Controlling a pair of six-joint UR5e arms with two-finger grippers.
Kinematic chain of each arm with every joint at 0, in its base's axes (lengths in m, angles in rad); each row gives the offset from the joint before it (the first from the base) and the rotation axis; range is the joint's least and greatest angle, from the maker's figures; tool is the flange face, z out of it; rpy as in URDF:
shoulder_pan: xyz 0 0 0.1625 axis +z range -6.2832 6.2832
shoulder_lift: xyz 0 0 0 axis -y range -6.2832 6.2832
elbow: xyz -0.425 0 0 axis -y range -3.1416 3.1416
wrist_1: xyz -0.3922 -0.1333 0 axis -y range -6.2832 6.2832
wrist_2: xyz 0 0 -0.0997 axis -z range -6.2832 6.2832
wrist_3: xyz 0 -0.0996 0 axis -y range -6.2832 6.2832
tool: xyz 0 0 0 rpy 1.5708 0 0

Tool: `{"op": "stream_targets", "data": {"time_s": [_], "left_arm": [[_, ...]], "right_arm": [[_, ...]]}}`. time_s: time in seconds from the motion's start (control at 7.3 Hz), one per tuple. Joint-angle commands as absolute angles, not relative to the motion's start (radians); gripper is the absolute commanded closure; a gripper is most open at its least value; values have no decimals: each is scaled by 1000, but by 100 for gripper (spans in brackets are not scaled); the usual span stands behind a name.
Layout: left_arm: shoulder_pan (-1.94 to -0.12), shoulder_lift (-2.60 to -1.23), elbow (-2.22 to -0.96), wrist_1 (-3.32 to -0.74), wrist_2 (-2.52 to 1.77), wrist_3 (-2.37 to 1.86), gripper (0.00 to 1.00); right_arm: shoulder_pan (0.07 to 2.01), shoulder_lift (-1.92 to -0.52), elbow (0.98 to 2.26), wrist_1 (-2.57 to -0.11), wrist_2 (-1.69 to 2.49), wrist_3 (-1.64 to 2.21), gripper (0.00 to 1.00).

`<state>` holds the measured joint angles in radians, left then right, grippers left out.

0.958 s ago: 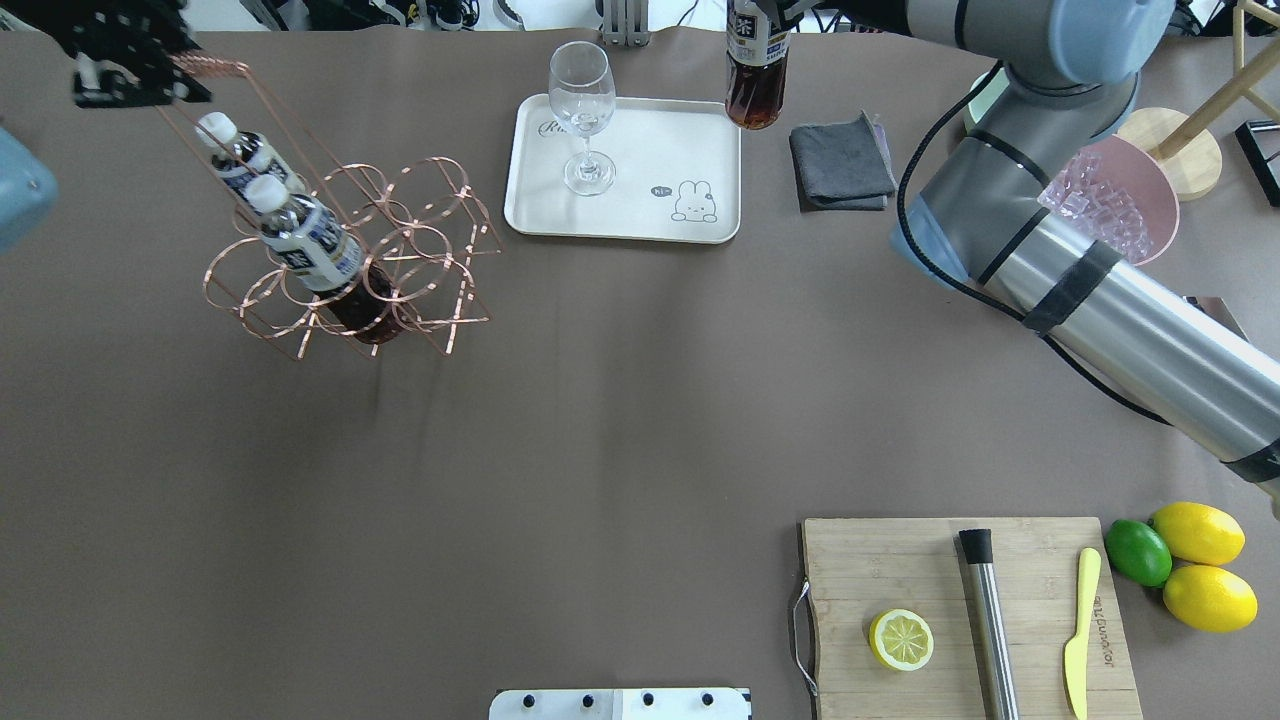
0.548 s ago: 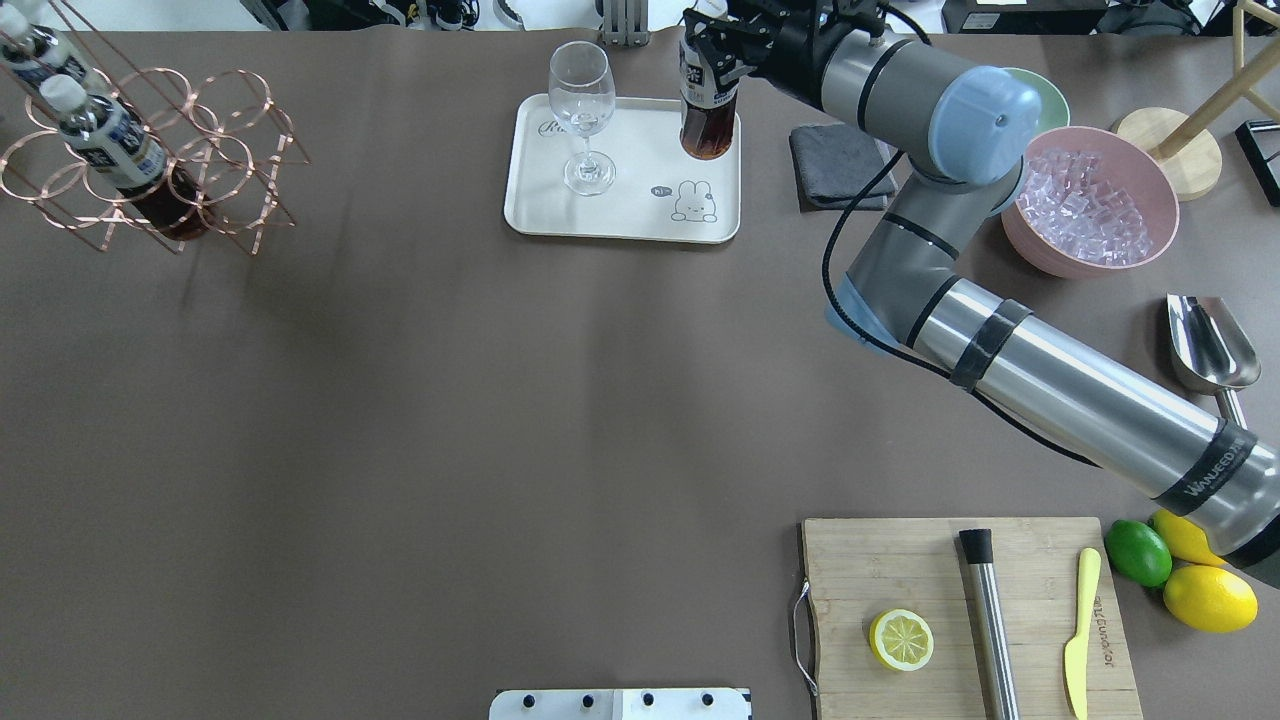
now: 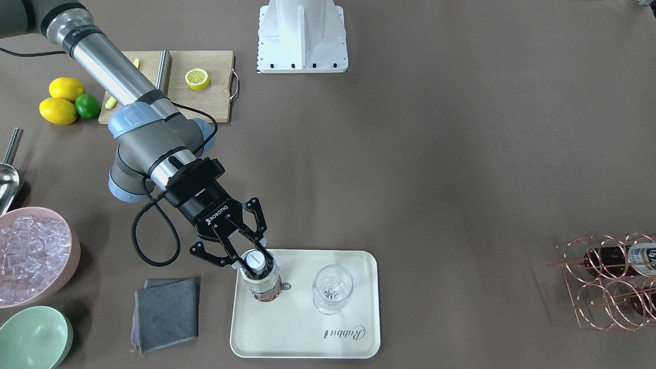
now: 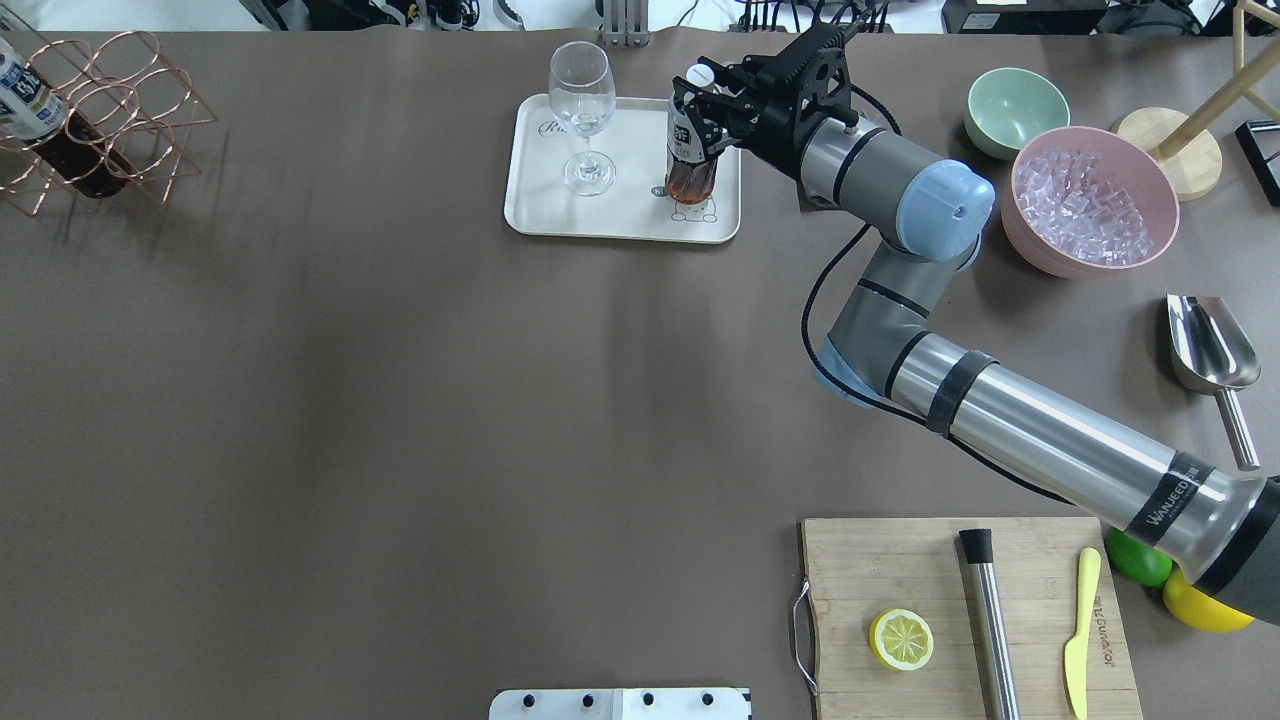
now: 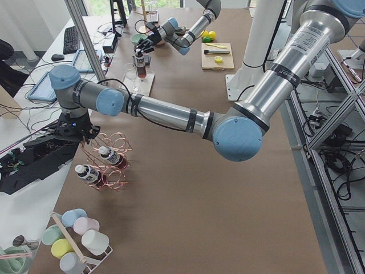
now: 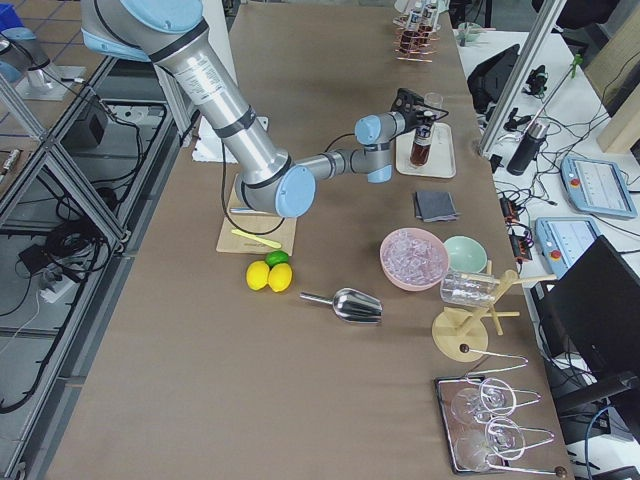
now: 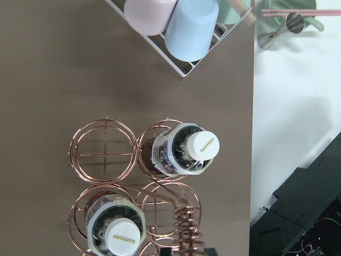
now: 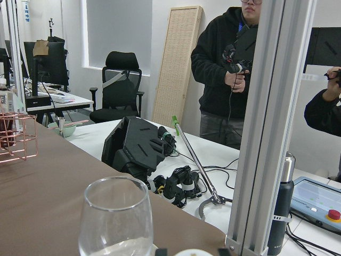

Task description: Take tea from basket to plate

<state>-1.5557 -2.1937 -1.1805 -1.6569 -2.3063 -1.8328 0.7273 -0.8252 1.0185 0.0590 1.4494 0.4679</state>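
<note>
Although the tea (image 4: 688, 150) is seen from several angles, every view agrees on its place: it is held upright just above the plate (image 4: 620, 215), at the end nearest the right arm, with its base over the small drawing printed there. Right pincer (image 3: 249, 252) grips this bottle high up, at the shoulder just below the white cap, one finger on each side and both touching it. On the same plate a wine glass (image 4: 583, 115) stands upright beside the tea, apart from it and clear of the fingers. Basket (image 4: 120, 110), a copper wire rack of rings, is at the far left end of the surface, well apart from the plate. It holds two like bottles (image 7: 184, 150) in adjoining rings, caps up, as the left wrist view shows. Left pincer (image 5: 85, 132) is at the basket's handle in the side view; whether its fingers are apart or closed cannot be told. Just off the plate's end, under the right arm, lies a folded grey cloth (image 3: 166, 312). Beyond it are a green bowl (image 4: 1016, 110) and a pink bowl (image 4: 1090, 200) filled with ice.
</note>
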Motion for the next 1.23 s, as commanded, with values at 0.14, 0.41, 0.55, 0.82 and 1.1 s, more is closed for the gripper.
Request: {"op": "stream_targets", "data": {"time_s": [0.14,0.41,0.55,0.82,1.1], "left_arm": [[-1578,-2217,-1088,-1746,-2263,-1775,2],[-1618,-2176,-1142,-1738,-2281,-1691,2],[-1624,-2076,-1240,-1736,-2337,-1590,2],[-1699,-1956,-1401,-1606,-2457,-1307,3],[-1717,-1782,-1678,-1356,-2456,-889,4]], "right_arm": [[709,-827,996,94,1442,468,100],[707,-831,1009,92,1439,463,80],[713,-830,1014,89,1424,468,36],[706,-857,1067,77,1431,472,0],[748,-854,1093,34,1494,471,0]]}}
